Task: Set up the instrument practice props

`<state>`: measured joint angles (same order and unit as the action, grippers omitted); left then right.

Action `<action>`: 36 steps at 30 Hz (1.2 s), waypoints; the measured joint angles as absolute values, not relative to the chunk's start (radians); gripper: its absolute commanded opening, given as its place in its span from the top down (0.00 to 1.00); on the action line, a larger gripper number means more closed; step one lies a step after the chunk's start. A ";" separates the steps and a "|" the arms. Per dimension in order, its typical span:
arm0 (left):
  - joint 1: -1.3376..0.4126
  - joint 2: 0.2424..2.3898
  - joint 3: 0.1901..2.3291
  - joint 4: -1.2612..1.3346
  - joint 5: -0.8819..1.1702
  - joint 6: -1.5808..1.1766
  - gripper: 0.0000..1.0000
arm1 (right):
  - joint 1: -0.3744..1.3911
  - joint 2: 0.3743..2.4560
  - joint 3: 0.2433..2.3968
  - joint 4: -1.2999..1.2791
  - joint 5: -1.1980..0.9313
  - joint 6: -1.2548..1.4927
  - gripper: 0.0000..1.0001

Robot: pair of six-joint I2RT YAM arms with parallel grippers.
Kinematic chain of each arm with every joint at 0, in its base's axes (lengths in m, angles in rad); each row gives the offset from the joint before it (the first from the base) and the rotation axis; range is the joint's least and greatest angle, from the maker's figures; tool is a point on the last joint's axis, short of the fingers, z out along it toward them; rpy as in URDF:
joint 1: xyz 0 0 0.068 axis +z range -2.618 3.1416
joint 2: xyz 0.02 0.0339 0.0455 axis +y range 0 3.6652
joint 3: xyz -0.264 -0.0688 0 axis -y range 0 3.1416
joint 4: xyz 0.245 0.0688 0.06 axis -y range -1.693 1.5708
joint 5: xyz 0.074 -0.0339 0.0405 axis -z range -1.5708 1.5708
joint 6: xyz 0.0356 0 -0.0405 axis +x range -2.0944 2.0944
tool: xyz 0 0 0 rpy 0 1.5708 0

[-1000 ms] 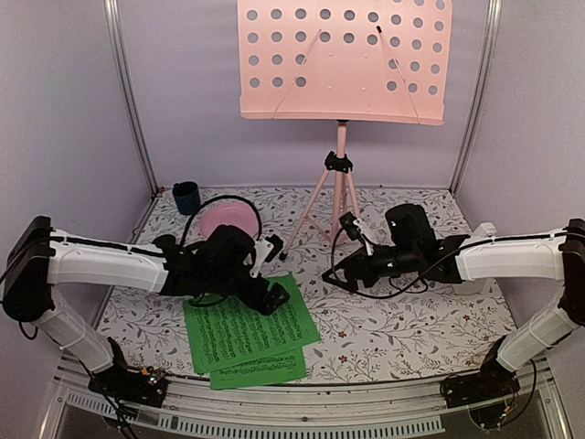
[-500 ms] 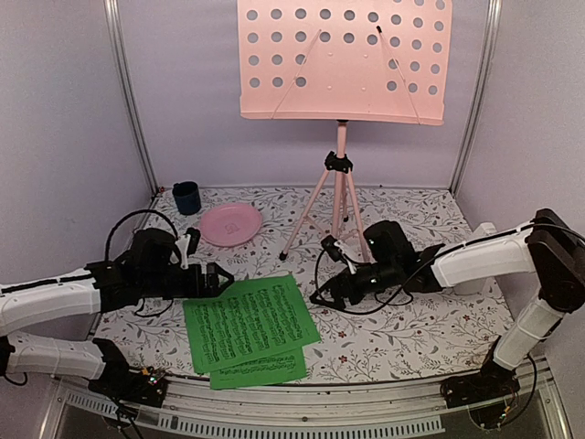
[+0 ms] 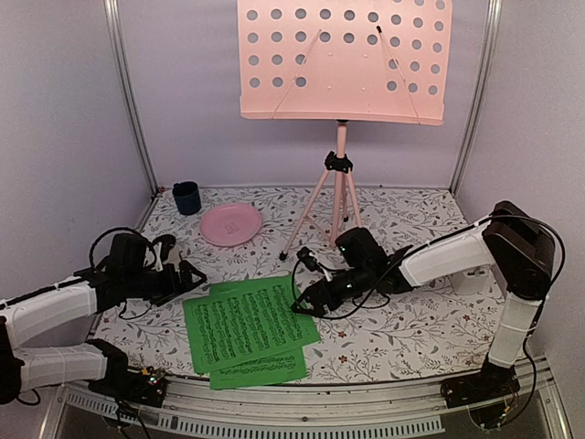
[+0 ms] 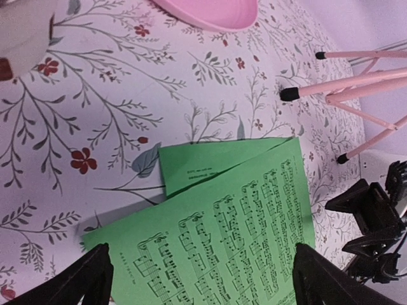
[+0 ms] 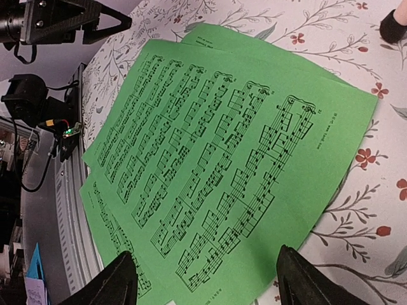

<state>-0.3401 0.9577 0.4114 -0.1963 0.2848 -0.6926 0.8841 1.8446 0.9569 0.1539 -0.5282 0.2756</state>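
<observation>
Floral-print surface (image 3: 402, 343), walled in pale lilac on three sides, with a metal rail along the near edge.

1. Green sheet-music pages (image 3: 247, 327): overlapping sheets lying flat near the front, left of centre. One lower sheet pokes out toward the rail and another peeks out at the far side. None is lifted.
2. Right gripper (image 3: 304, 303): low at the right edge of the top page. Jaws are spread apart with nothing between them. Whether they touch the paper cannot be told.
3. Left gripper (image 3: 190, 276): just off the pages' far-left corner. Jaws are spread wide and empty.
4. White block (image 3: 473, 282): at the right, mostly hidden behind the right arm. Probably the metronome, though its shape is unreadable.
5. Pink plate (image 3: 230, 222): left of the stand's feet.
6. Music stand (image 3: 343, 64): upright at back centre, tripod legs on the surface, perforated desk high up and bare.
7. Dark blue cup (image 3: 186, 197): back-left corner.

Status: judged early. The stand is up, but no page has reached the desk and the metronome's placing is unsettled.

Clearance: the pages lie flat, so an edge must be raised first, and the right edge and the far-left corner are both within reach. Bare surface separates the pages from the tripod legs. A rising arm must avoid those legs and the desk's lower lip.
</observation>
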 measured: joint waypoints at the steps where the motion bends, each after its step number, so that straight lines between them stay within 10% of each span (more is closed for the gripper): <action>1: -0.315 0.958 0.398 -0.193 0.296 -0.693 0.01 | 0.885 1.857 0.966 0.154 -0.535 0.276 0.25; 36: -0.137 1.007 0.229 0.075 0.643 -0.709 0.42 | 0.894 2.017 1.075 0.136 -0.554 0.244 0.36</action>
<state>-0.1368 1.0073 0.2295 0.0750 0.6434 -0.7086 0.8936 2.0174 1.0748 0.1360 -0.5537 0.2440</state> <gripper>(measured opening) 0.587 0.640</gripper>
